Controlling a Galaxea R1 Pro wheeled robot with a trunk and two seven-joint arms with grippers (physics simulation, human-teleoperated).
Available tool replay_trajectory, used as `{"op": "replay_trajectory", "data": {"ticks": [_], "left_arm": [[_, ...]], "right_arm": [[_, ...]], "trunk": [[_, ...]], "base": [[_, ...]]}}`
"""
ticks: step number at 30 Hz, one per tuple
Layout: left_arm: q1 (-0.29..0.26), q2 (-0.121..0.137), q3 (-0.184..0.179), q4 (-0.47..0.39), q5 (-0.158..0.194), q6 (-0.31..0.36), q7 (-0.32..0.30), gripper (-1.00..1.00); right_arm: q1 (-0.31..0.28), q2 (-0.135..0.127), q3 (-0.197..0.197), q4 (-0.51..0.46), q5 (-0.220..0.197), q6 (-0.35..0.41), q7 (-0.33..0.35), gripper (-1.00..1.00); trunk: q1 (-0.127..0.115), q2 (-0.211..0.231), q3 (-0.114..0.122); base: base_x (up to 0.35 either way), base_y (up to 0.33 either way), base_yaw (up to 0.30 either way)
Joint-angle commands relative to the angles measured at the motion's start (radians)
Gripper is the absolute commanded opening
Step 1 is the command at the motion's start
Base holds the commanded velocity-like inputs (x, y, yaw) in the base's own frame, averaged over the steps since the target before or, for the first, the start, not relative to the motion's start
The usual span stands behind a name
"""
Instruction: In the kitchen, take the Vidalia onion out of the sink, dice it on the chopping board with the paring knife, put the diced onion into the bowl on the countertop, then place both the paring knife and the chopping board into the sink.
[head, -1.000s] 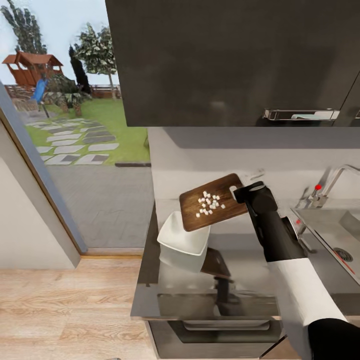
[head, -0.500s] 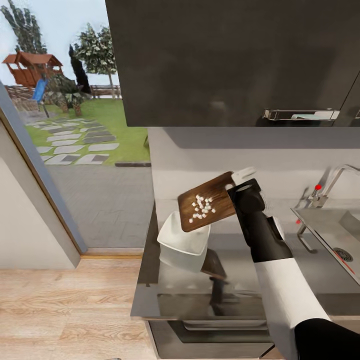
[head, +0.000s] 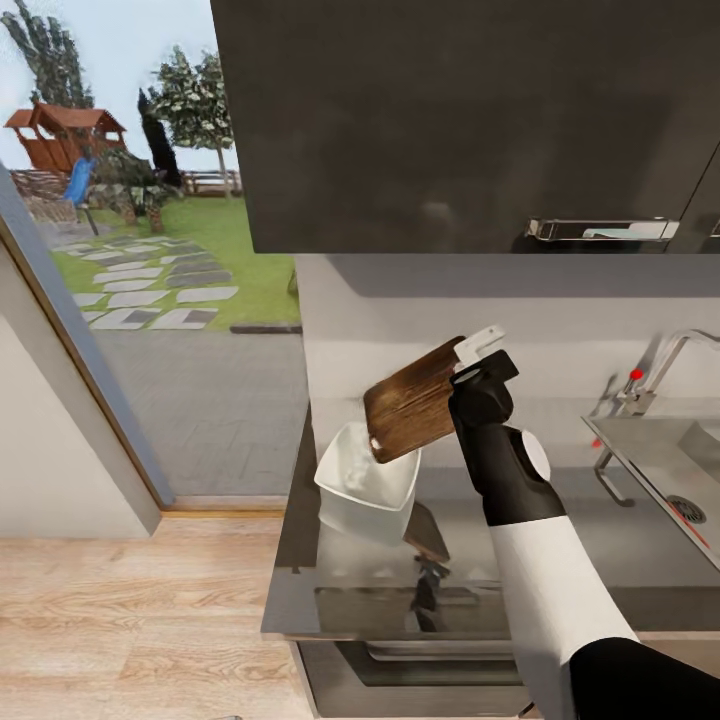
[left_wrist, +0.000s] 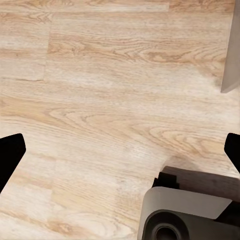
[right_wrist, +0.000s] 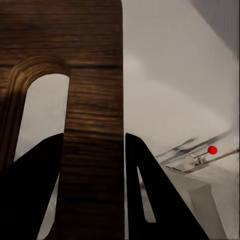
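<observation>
board tipped steeply over the bowl

the right tool (head: 470, 372) grips the chopping board (head: 412, 411) by its handle end, one dark finger (right_wrist: 35, 192) on each side of the strip of wood beside the slot-shaped hole. in the head view the board is held up off the bench (head: 480, 560) and tilted steeply, its low end hanging just over the far rim of the white bowl (head: 366, 484). the bowl stands on the grey bench near its left end. only a bit of white onion can be made out on the board's visible face, at its low left corner, and the bowl's contents are too blurred to tell. the sink (head: 672, 470) lies well apart at the right, with its steel tap (head: 655, 372) and red knob (right_wrist: 212, 149). the left tool's (left_wrist: 120, 150) fingertips sit wide apart, holding nothing, above the pale wooden floor (left_wrist: 100, 100).
</observation>
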Motion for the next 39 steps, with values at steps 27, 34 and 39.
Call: {"op": "replay_trajectory", "data": {"ticks": [27, 34, 39], "left_arm": [[-0.002, -0.001, -0.008, 0.005, 0.008, -0.006, 0.001, 1.0], [-0.002, -0.005, -0.008, 0.006, 0.008, -0.001, 0.0, 1.0], [-0.002, -0.005, -0.008, 0.006, 0.008, 0.028, -0.005, 1.0]], "right_arm": [[-0.001, -0.064, -0.365, -0.122, -0.089, -0.009, 0.444, -1.0], [-0.001, -0.082, -0.445, -0.115, -0.099, -0.07, 0.489, -1.0], [-0.001, -0.084, -0.578, -0.109, -0.099, -0.098, 0.555, -1.0]], "trunk": [[0.001, -0.002, -0.002], [0.001, -0.002, -0.002], [0.001, -0.002, -0.002]], "base": [[0.0, 0.0, 0.0], [0.0, 0.0, 0.0], [0.0, -0.009, 0.0]]}}
